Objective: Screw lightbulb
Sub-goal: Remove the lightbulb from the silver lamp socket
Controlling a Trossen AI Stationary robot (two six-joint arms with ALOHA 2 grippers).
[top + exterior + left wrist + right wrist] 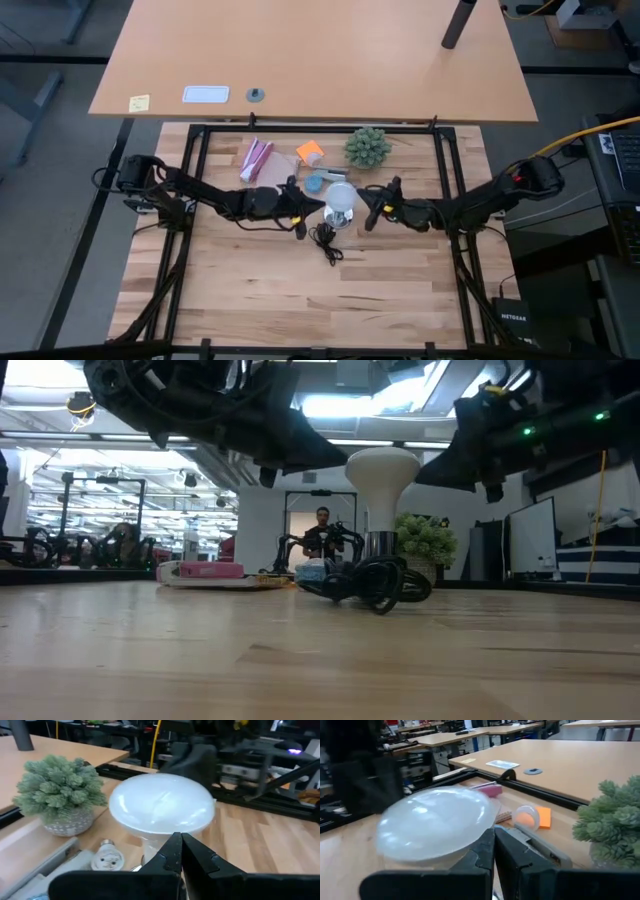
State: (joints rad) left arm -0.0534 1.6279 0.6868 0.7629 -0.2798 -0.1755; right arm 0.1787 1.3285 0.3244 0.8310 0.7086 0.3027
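High view: lightbulb (341, 197) stands between 2 closed grippers.

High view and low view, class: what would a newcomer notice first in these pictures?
The frosted white lightbulb stands upright mid-table on a silver socket base with a coiled black cord. The left gripper and right gripper, both shut, flank it closely. Behind it sits a spiky green plant.

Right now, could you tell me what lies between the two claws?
The lightbulb stands upright between the left claw and right claw, seen in the high view.
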